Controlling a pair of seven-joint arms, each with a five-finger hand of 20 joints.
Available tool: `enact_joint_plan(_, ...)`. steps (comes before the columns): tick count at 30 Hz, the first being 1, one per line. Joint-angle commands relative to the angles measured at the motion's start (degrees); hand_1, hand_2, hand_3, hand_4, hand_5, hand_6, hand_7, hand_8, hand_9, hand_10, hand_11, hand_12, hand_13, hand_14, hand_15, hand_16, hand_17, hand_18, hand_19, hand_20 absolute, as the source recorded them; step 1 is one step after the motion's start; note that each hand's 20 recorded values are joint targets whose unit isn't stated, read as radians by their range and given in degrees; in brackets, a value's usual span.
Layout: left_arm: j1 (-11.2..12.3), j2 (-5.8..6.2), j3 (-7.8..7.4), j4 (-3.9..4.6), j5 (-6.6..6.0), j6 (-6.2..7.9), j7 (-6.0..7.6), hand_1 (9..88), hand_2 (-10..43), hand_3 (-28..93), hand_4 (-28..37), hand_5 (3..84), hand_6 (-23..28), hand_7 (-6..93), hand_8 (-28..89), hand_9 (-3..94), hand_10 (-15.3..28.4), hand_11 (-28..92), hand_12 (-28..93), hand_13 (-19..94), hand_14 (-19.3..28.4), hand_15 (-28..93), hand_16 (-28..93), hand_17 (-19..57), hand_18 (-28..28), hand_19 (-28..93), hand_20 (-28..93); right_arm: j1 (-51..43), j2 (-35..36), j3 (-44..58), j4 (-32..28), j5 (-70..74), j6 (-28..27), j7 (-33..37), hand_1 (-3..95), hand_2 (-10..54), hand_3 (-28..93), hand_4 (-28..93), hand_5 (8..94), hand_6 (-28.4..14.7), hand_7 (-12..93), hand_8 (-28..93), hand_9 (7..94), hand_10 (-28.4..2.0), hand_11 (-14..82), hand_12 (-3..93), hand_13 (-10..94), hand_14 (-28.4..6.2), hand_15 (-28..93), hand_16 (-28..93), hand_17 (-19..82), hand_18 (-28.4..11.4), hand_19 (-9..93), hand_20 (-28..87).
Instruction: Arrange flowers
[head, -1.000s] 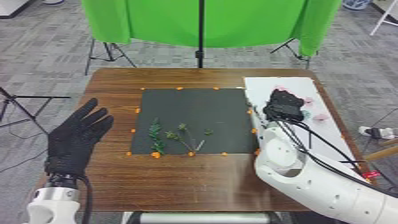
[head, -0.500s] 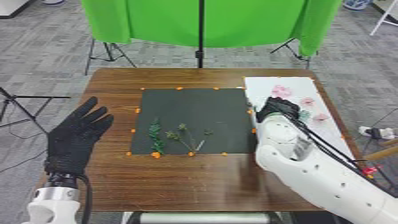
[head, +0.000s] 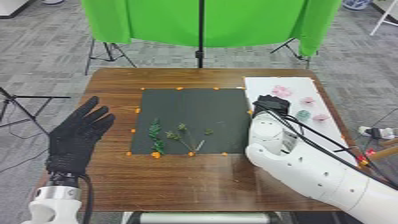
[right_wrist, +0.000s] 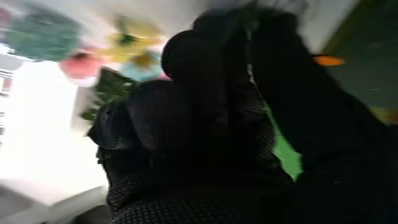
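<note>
The right hand (head: 272, 104) appears to pinch a thin stem (right_wrist: 250, 55), pink flowers (head: 307, 101) to its right, dark mat (head: 191, 107) to its left; the left hand (head: 73, 137) is released, fingers extended.

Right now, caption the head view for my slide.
Flower arranging: right hand over a white sheet near pink flowers, green sprigs on a dark mat, left hand open at left.

Right hand (head: 273, 104) has shifted left since the first head frame, off the middle of the white sheet (head: 259, 85) to near the dark mat (head: 200, 107). Right arm (head: 293, 167) swung left with it. Large pink flower (head: 282, 91), partly covered at first, now uncovered just beyond the hand. Pale green flower (head: 304, 116), right of the hand and nearer the robot, is more exposed too.
</note>
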Motion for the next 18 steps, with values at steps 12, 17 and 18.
enact_joint_plan(12, 1.32, -1.39, -0.99, -0.38, 0.26, 0.17, -1.61, 25.8, 5.7, 81, -21.1, 40.9, 11.2, 13.9, -10, 37.3, 21.0, 26, 11, 27, 28.0, 52, -9, -8.2, 25.8, 56, 6, -4.31, 4.76, -2.89, -1.36, -4.95, 17.80, -4.08, 55.3, -9.5, 76, -28, 91.0, -4.2, 25, 14, 89.2, -10.7, 40.4, 33.5, 76, -11.0, 84, 20, 35, -28.2, 93, 62)
enact_joint_plan(17, 1.80, -1.09, -1.17, -0.57, 0.12, 0.47, -1.30, 25.8, 5.8, 81, -21.1, 40.9, 11.2, 13.9, -10, 37.2, 21.0, 26, 11, 27, 28.0, 52, -9, -8.2, 25.8, 56, 6, -3.98, 6.52, -0.69, -5.75, -4.29, 21.20, -3.70, 54.6, -9.5, 79, -28, 91.8, -4.8, 24, 16, 89.4, -11.0, 41.1, 34.0, 76, -11.5, 85, 21, 35, -28.3, 93, 63)
enact_joint_plan(18, 1.84, -1.06, -1.22, -0.57, 0.14, 0.43, -1.18, 25.8, 5.8, 81, -21.1, 40.9, 11.2, 13.9, -10, 37.2, 21.0, 26, 11, 27, 28.0, 52, -9, -8.2, 25.8, 56, 6, -3.78, 6.91, -0.67, -6.63, -4.37, 21.69, -3.97, 54.6, -9.5, 79, -28, 91.8, -5.0, 24, 17, 89.5, -11.0, 41.1, 34.1, 76, -11.6, 85, 21, 35, -28.3, 93, 63)
